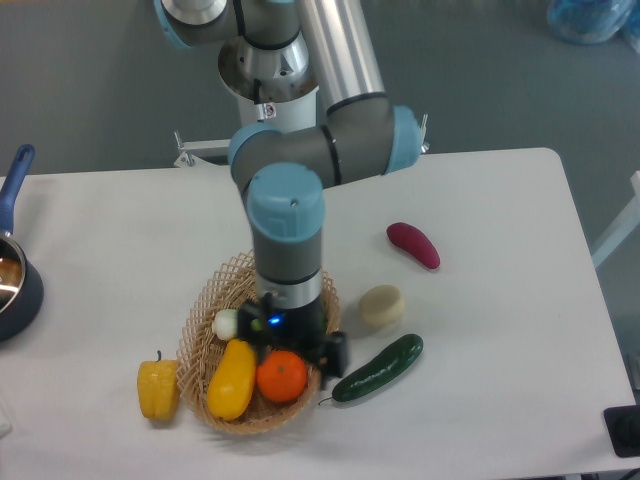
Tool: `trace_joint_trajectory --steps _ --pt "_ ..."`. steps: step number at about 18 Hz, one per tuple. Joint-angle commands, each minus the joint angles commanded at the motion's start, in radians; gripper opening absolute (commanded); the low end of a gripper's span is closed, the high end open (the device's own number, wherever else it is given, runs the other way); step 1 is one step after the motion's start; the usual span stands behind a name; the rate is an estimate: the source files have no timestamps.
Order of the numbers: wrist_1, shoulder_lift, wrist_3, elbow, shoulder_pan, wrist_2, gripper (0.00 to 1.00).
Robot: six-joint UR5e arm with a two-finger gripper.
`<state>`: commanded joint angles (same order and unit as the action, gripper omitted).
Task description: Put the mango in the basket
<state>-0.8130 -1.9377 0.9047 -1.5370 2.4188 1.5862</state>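
1. The mango (232, 379) lies inside the basket (200, 320), along its 7 o'clock side, tilted with its upper end towards 12 o'clock.
2. An orange (282, 376) sits touching the mango at its 3 o'clock side, also in the basket.
3. A small white and green vegetable (226, 323) rests in the basket at 12 o'clock from the mango.
4. The gripper (290, 345) hangs over the basket just above the orange; its fingers are spread.
5. A yellow bell pepper (158, 388) stands on the table (120, 250) just outside the basket at 9 o'clock.
6. A cucumber (378, 368) lies at 3 o'clock of the basket, a pale round item (381, 306) and a dark red vegetable (413, 245) towards 2 o'clock.
7. A blue-handled pot (12, 270) sits at the table's 9 o'clock edge.
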Motion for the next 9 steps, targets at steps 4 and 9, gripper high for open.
trace_joint_trajectory --steps 4,9 --pt "-0.014 0.081 0.168 -0.018 0.115 -0.017 1.0" --pt "-0.094 0.226 0.48 -0.144 0.259 -0.115 1.0"
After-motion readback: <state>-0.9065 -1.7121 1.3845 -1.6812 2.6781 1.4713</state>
